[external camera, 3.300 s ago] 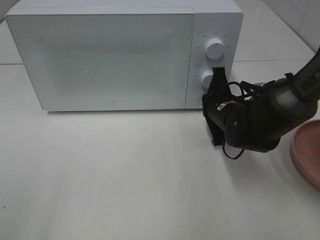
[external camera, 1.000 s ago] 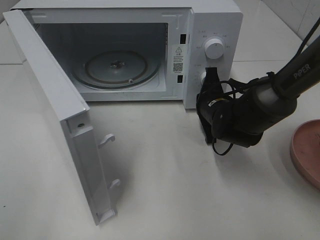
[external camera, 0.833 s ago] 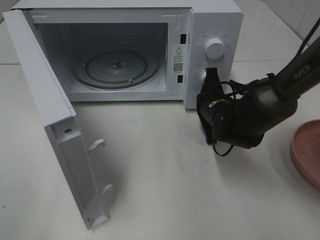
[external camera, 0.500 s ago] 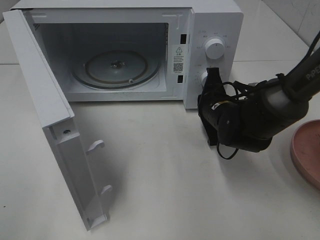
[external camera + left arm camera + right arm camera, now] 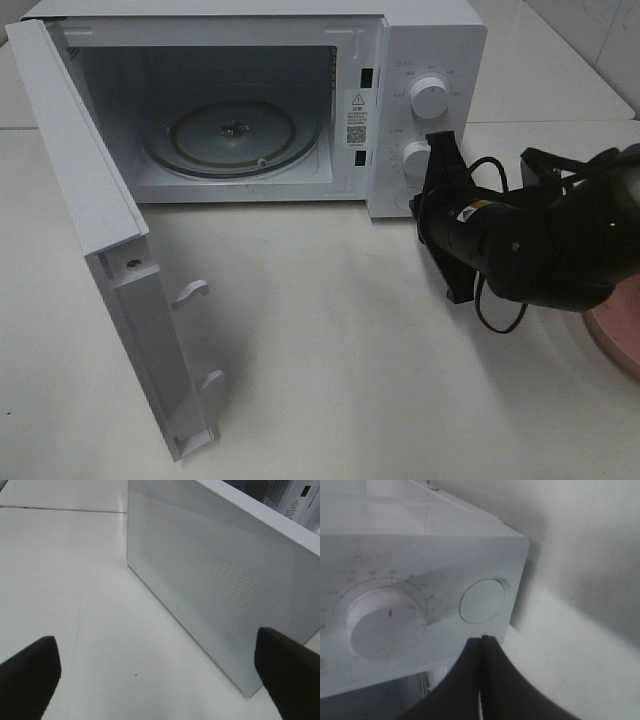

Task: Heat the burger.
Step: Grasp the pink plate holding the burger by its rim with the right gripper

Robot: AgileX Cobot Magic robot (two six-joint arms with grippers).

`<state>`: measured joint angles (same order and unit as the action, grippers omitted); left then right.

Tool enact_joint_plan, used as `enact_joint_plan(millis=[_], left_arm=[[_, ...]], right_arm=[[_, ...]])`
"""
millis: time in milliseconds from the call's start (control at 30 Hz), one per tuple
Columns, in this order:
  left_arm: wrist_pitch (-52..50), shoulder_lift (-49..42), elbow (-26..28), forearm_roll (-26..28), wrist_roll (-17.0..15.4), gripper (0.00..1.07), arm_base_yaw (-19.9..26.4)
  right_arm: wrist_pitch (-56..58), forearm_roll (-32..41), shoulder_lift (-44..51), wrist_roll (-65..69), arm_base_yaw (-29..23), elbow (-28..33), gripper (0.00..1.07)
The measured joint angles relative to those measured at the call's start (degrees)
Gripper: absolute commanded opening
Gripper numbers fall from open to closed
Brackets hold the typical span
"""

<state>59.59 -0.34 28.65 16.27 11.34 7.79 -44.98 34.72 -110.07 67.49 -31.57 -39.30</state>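
A: Why was the right end effector (image 5: 438, 145) pinched closed, centre right?
B: Likely for poking the button (image 5: 481, 601) on the microwave (image 5: 430, 40); its door (image 5: 90, 200) stood open. The left end effector (image 5: 159, 672) gaped empty. The burger wasn't in view.

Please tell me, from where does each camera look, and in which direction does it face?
Exterior high: mounted above, looking down at the table and the open microwave; the right arm shows.
Left wrist: faces the door from outside; the open left end effector shows two tips.
Right wrist: close to the control panel, facing its lower dial and round button; the shut right end effector shows.
Shared: exterior high and right wrist both show the lower dial.
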Motion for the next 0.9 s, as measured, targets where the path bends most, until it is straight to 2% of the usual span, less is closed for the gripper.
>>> enact_joint_plan(millis=[267, 300, 367, 400, 467, 500, 533, 667, 900], left_arm=[[0.0, 0.0, 0.0, 0.0, 0.0, 0.98, 0.0], [0.0, 0.0, 0.0, 0.0, 0.0, 0.98, 0.0], [0.0, 0.0, 0.0, 0.0, 0.0, 0.98, 0.0], [0.0, 0.0, 0.0, 0.0, 0.0, 0.98, 0.0], [0.0, 0.0, 0.0, 0.0, 0.0, 0.98, 0.0], [0.0, 0.0, 0.0, 0.0, 0.0, 0.98, 0.0], [0.0, 0.0, 0.0, 0.0, 0.0, 0.98, 0.0], [0.0, 0.0, 0.0, 0.0, 0.0, 0.98, 0.0], [0.0, 0.0, 0.0, 0.0, 0.0, 0.98, 0.0]], right_arm=[[14.0, -0.6, 8.5, -10.8, 0.0, 2.8, 0.03], [18.0, -0.6, 10.5, -16.2, 0.0, 2.9, 0.04], [19.7, -0.7, 11.3, -18.7, 0.0, 2.9, 0.04], [24.2, -0.7, 12.9, -25.7, 0.0, 3.0, 0.04], [26.4, -0.7, 13.5, -28.6, 0.0, 3.0, 0.05], [30.1, -0.7, 14.9, -35.6, 0.2, 3.0, 0.05], [30.1, -0.7, 14.9, -35.6, 0.2, 3.0, 0.05], [42.4, -0.7, 18.2, -50.2, 3.7, 2.1, 0.06], [55.7, -1.4, 20.0, -64.7, 8.4, -1.5, 0.07]])
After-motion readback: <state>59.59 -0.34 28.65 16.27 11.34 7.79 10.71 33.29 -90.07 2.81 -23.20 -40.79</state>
